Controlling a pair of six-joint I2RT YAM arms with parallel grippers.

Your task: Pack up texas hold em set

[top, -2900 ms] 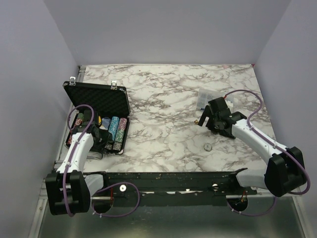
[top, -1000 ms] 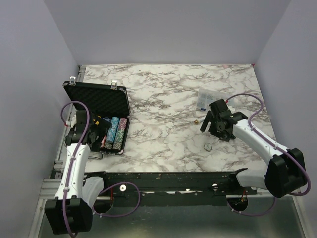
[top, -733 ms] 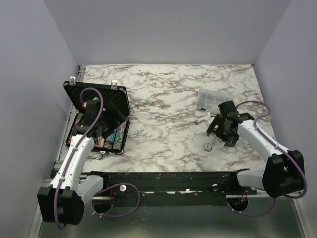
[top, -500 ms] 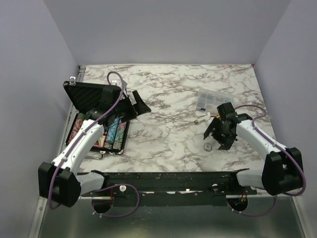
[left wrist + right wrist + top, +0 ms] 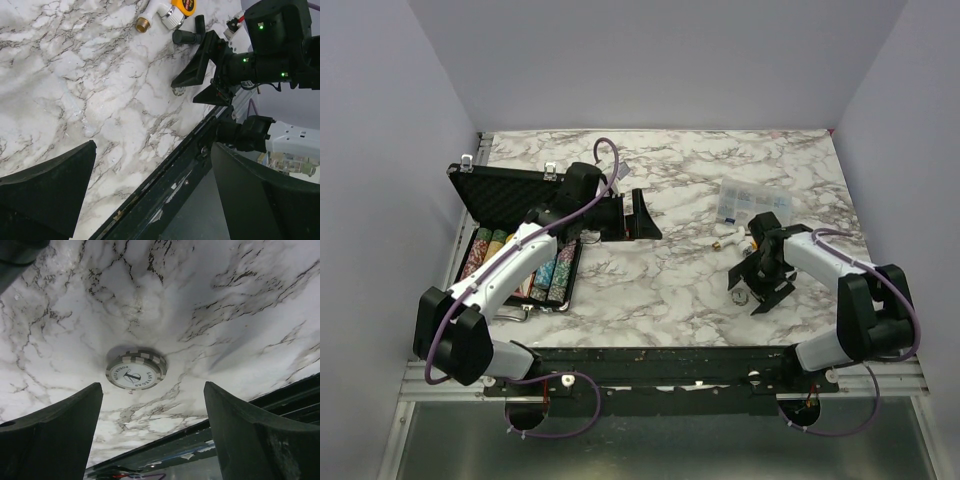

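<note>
Two moves: right pincer (image 5: 152, 407) dropped over stray chip (image 5: 136, 370) at 4 o'clock, spread; left pincer (image 5: 640, 215) swung off case (image 5: 520, 200), spread, empty, so chip pickup looks next.

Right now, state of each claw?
Left claw: open, empty.
Right claw: open, above the white chip, not gripping it.

Robot lab test booth, plain lilac walls (image 5: 650, 60), marble-print tabletop (image 5: 660, 275), black mounting rail (image 5: 670, 362)
</note>
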